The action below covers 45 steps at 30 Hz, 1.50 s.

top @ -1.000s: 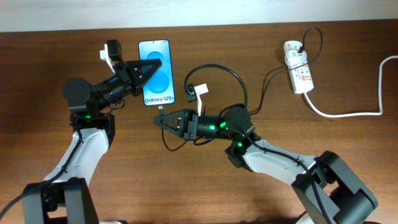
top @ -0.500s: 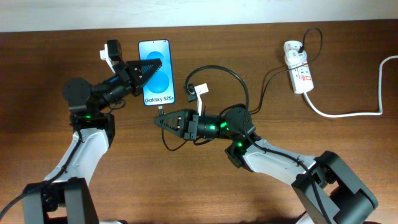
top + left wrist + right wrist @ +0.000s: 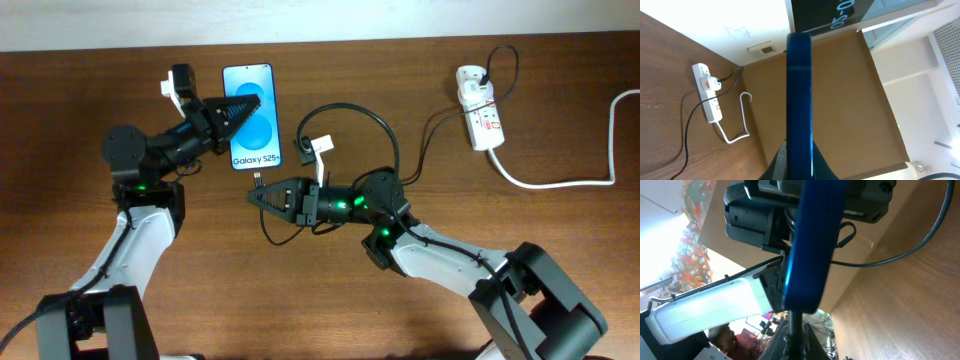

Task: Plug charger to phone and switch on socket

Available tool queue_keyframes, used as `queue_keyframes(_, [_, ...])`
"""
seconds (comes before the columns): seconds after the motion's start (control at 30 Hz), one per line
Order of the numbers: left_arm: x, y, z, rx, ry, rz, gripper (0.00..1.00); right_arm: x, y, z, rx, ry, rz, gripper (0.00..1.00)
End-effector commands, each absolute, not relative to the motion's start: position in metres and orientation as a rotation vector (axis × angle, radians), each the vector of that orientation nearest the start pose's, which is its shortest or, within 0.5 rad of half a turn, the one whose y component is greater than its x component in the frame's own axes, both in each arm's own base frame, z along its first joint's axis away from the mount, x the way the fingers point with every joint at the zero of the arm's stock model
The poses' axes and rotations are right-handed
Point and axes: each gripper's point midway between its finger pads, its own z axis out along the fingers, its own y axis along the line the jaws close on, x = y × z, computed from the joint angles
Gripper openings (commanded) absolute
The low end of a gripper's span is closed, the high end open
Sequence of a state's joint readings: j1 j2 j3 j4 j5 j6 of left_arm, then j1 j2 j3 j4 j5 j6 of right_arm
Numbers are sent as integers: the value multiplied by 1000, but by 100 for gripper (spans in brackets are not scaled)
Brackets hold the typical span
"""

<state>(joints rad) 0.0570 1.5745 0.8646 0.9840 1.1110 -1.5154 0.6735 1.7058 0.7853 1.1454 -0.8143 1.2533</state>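
Note:
The phone (image 3: 252, 120) with its blue "Galaxy S25+" screen is held above the table at the back left. My left gripper (image 3: 240, 108) is shut on it. In the left wrist view the phone (image 3: 799, 85) shows edge-on between the jaws (image 3: 799, 167). My right gripper (image 3: 256, 193) is shut on the charger's black plug (image 3: 795, 325), just below the phone's bottom edge (image 3: 812, 245); the plug tip is just short of that edge. The black charger cable (image 3: 385, 125) loops back to the white socket (image 3: 480, 118) at the back right, also in the left wrist view (image 3: 707, 97).
The socket's thick white lead (image 3: 560, 182) runs to the right table edge. The black cable (image 3: 920, 240) lies in loops on the brown wooden table (image 3: 300, 300) between my right arm and the socket. A pale wall borders the table's far edge.
The plug tip and my right gripper have shifted very slightly under the phone. The left arm and phone have not moved.

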Motion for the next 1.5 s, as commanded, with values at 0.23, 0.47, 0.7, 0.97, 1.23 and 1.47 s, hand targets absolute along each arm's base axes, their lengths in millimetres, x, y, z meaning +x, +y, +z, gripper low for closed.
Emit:
queue_keyframes(0.23, [395,-133,317,-145,1738,-1834,0,269,372,266,-362,1746,2029,5])
queue_keyframes(0.47, [393,-134,316,-135,1745,-1838,0,274,371,266,-341,1733,2008,4])
queue_keyframes(0.7, [393,-134,316,-135,1746,-1839,0,279,371,262,-304,1754,1990,4])
queue_keyframes(0.97, [393,-134,316,-132,1747,-1840,0,275,372,258,-326,1777,2000,4])
queue_keyframes(1.23, [395,-133,317,-146,1737,-1834,0,265,372,262,-400,1759,2026,4])
queue_keyframes(1.47, [394,-134,316,-139,1742,-1837,0,275,371,263,-337,1746,2001,4])
